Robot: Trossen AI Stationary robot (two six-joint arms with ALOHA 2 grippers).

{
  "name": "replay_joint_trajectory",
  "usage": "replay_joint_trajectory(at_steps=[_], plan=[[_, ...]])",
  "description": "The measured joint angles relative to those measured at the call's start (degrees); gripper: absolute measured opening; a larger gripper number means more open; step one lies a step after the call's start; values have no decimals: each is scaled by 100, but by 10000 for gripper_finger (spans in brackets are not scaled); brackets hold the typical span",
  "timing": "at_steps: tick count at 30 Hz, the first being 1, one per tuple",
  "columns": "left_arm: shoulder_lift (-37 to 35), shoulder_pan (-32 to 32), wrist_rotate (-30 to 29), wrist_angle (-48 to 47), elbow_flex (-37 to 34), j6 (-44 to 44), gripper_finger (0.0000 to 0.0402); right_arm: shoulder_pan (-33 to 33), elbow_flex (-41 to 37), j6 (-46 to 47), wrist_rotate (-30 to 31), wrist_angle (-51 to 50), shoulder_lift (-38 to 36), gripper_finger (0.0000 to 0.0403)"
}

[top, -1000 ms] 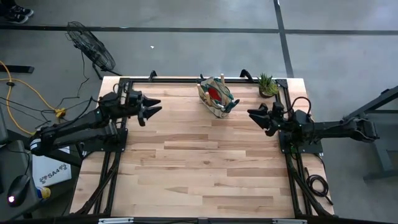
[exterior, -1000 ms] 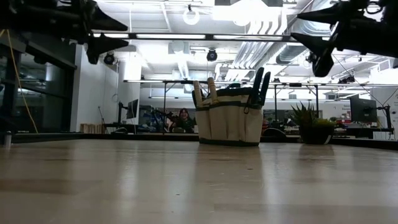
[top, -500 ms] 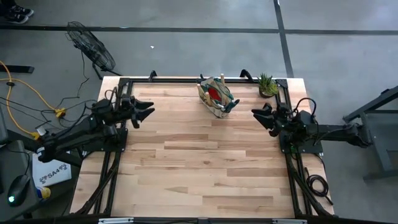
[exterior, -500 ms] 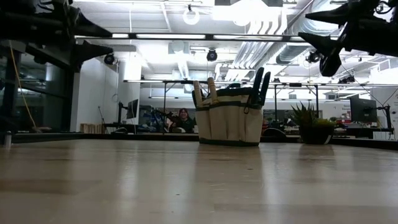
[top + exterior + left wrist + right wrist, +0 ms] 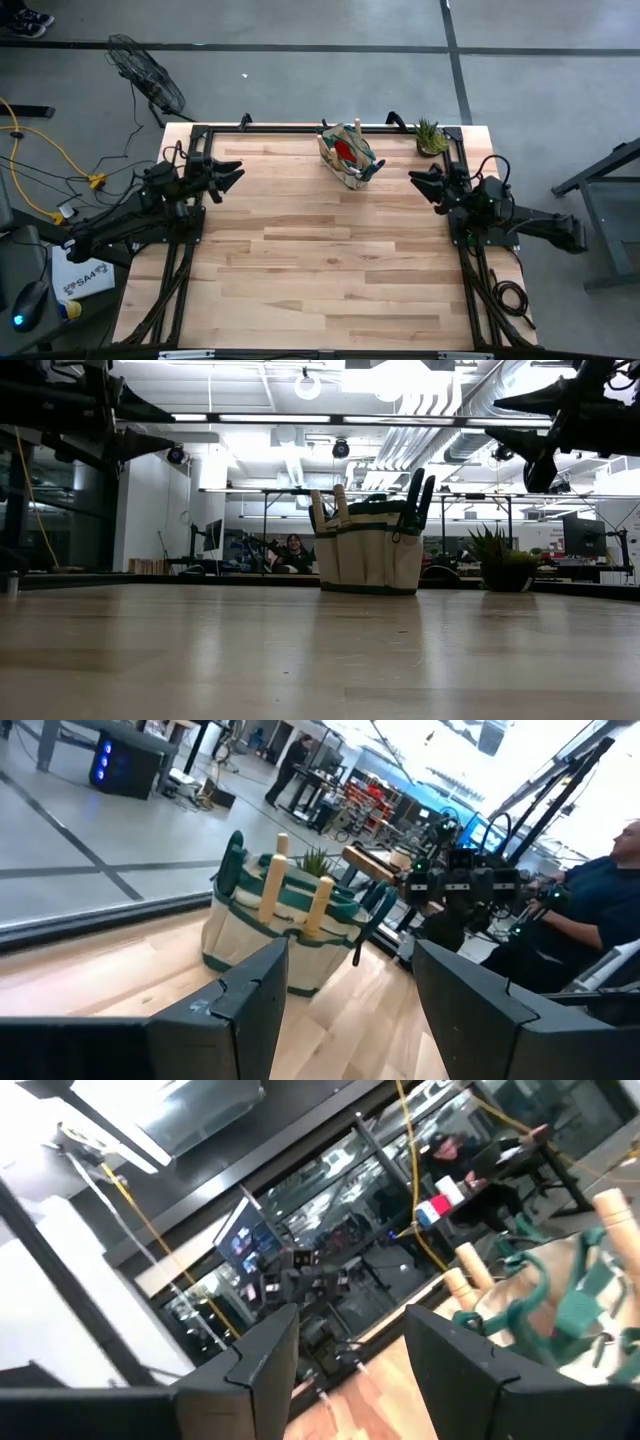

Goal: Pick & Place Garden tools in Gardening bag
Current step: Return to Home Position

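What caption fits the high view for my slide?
Gardening bag stands at the table's far edge; left end effector and right end effector hover open at the sides.

Bright ceiling lights (image 5: 300,418), glare overhead

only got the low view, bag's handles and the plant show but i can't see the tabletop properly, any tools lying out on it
Observer: None that the high view shows. On the table stand only the gardening bag and the potted plant.
Operator: what's in the middle of the bag
Observer: From above, a red cloth piece shows inside it.
Operator: the arm at my top left, which one is it
Observer: That is the left pincer, raised near the table's left edge; the right pincer is near the right edge.
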Motion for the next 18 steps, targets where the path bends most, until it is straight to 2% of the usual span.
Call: replay_joint_trajectory(at_steps=[4,9,18], plan=[[-2,0,27,539,-438,-238,212,-206,-2,124,-32,-22,-10,175],[-14,0,105,1294,-971,-404,212,-349,-2,343,-496,-121,-10,175],[-15,0,90,1161,-988,-269,212,-348,-4,380,-426,-118,-10,175]])
